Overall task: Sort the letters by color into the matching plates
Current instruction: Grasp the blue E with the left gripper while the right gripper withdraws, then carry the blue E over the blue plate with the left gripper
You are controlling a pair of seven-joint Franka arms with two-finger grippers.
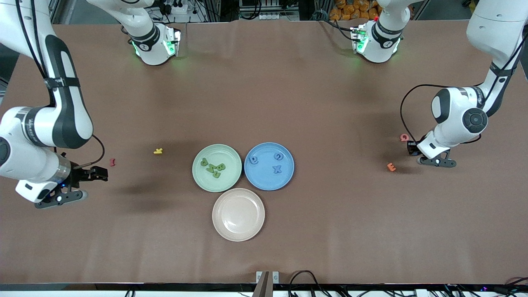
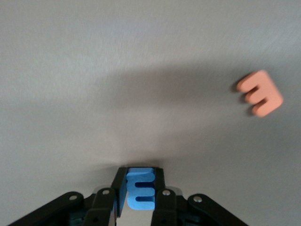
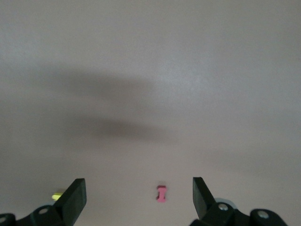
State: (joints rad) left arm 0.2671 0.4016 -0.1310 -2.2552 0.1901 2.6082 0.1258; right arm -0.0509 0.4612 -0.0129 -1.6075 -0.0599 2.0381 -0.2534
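My left gripper (image 2: pixel 139 192) pinches the last blue letter (image 2: pixel 140 190) beside an orange letter (image 2: pixel 260 92); next, carry it to the blue plate (image 1: pixel 269 182), while my right gripper (image 3: pixel 139 195) moves, jaws wide.

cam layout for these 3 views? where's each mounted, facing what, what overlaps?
Front: high across the table, facing both arms' bases; sees the green plate, blue plate, both arms.
Left wrist: on the left arm, looking down at the table; left gripper shut on a blue E.
Right wrist: on the right arm, looking down; right gripper open.
Shared: orange E in front and left wrist; red letter in front and right wrist.
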